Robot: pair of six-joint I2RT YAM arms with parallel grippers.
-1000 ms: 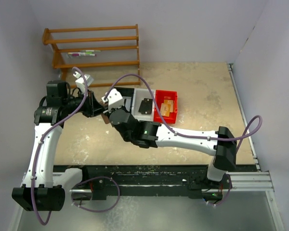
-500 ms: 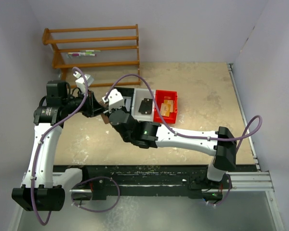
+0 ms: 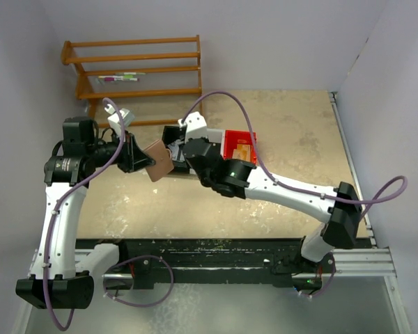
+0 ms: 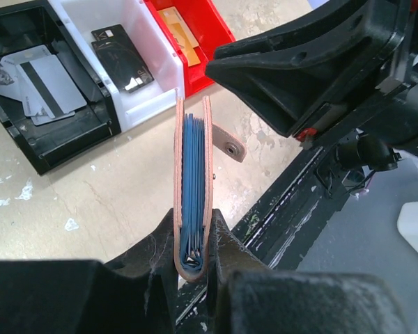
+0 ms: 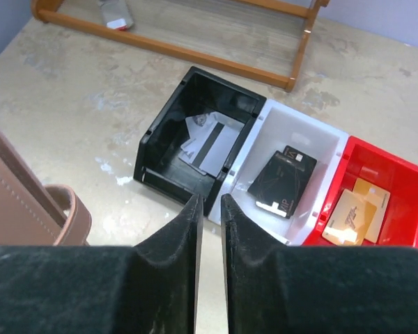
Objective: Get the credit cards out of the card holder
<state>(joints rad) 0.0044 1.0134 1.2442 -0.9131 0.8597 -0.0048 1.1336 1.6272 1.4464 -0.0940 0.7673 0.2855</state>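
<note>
The left pincer [image 4: 193, 261] is clenched on the folded spine of the card holder [image 4: 193, 167] and holds it edge-up above the surface [image 5: 76, 118]. The holder is smooth pinkish-brown leather-like material with stitched edges. Between its two covers sit thin blue layers, seen edge-on, and whether any card lies among them cannot be told. One short, rounded strap tab [image 4: 228, 144] with a metal snap sticks out from its right side.

The right pincer [image 5: 210, 202] hangs nearby over the bins. Its two dark, matte jaws are barely parted, with a slim slit between them and nothing visible in it.

Three oblong plastic bins stand touching in a row beyond it. The black bin [image 5: 148, 149] holds pale grey credit cards [image 5: 212, 146] with dark stripes, at least two. The white bin [image 5: 327, 149] holds glossy black ones, seemingly two stacked. The red bin [image 5: 397, 170] holds two golden-yellow ones.

One wooden rack [image 3: 139, 57] with slatted rails stands at the far edge.
</note>
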